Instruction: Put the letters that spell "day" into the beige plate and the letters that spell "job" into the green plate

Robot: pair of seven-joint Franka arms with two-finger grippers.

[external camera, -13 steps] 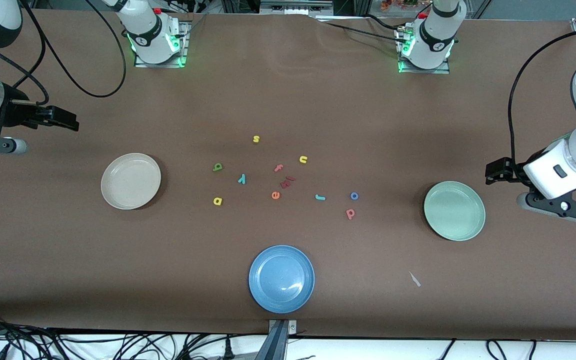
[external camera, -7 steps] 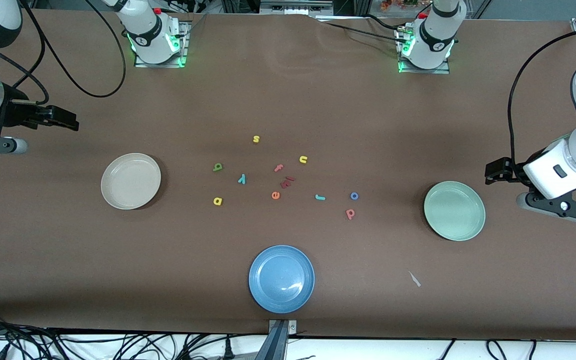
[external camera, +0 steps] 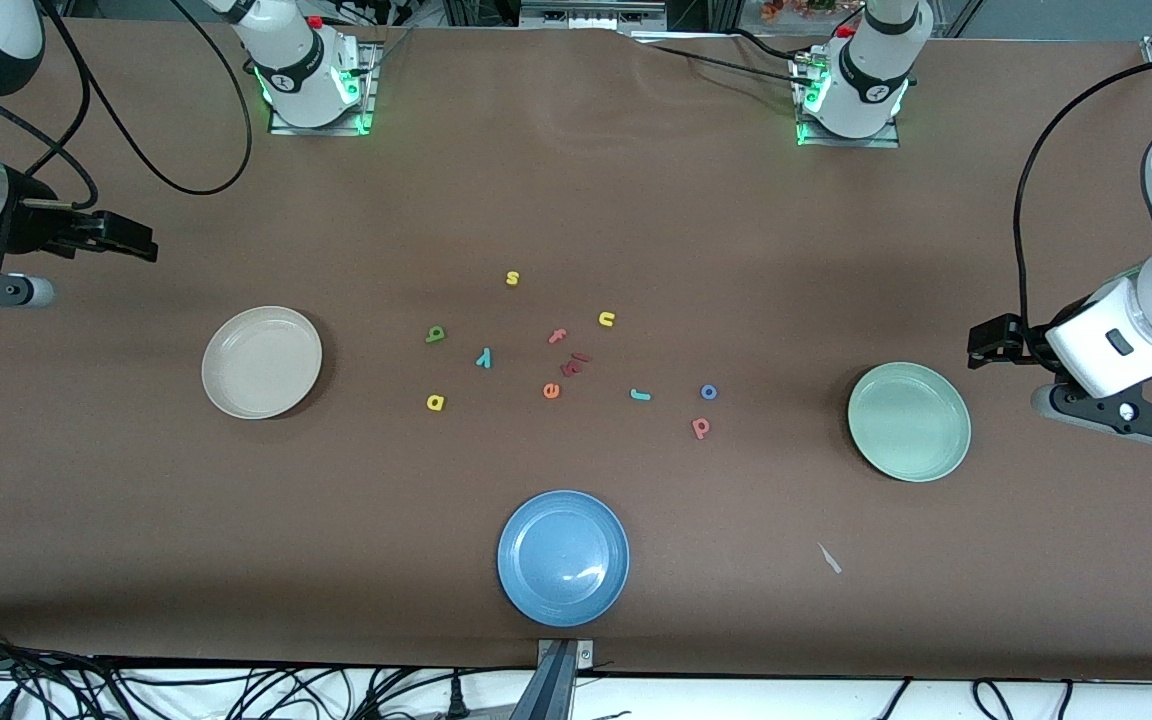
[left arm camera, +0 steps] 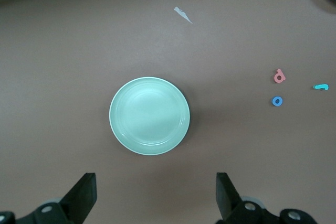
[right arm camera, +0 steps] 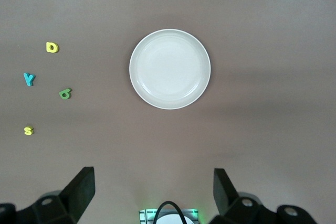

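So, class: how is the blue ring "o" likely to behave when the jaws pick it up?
The blue ring "o" lies flat and looks tiny, so it is probably very light. Lying so low on the table, it may slide rather than lift. On edge, its round shape might roll.

My left pincer [external camera: 981,345] has stayed where it was, above the bare patch by the green plate [external camera: 909,421]; jaws wide as before. No change: letters, plates and my right pincer all unmoved.

Brown table [external camera: 576,200]: plates [external camera: 563,557], foam letters [external camera: 551,391]
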